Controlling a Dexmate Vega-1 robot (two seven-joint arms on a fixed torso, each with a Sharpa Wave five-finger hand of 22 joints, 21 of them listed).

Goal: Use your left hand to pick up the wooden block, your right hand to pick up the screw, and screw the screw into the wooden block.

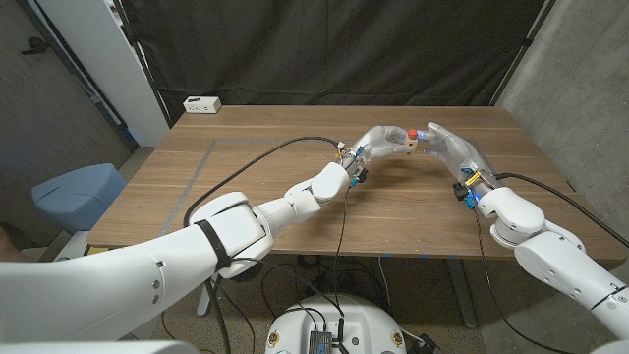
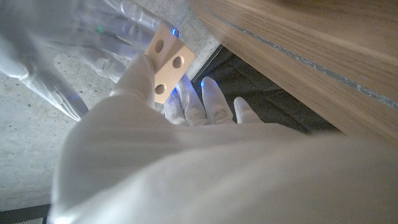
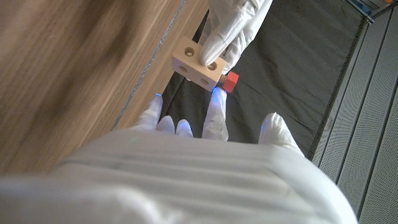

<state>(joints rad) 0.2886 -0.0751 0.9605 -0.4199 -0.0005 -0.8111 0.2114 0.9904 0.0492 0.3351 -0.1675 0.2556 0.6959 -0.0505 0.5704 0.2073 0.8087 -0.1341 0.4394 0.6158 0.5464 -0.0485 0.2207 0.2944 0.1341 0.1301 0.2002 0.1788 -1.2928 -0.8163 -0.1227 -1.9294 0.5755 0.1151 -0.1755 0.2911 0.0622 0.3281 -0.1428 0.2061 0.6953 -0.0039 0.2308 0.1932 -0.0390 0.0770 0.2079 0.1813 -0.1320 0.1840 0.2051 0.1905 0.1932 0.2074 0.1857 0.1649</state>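
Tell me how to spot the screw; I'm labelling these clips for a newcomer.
Look above the far middle of the wooden table, where the left hand and right hand meet. Between them sits a pale wooden block; the screw is the red piece at its end.

wooden block (image 3: pixel 198 64): pale, holed (held aloft) | screw (image 3: pixel 229 81): red-headed, seemingly inserted

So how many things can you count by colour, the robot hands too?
White: 3, the left robot hand, the right robot hand and the power strip
Light wood: 1, the wooden block
Red: 1, the screw
Brown: 1, the table
Total: 6
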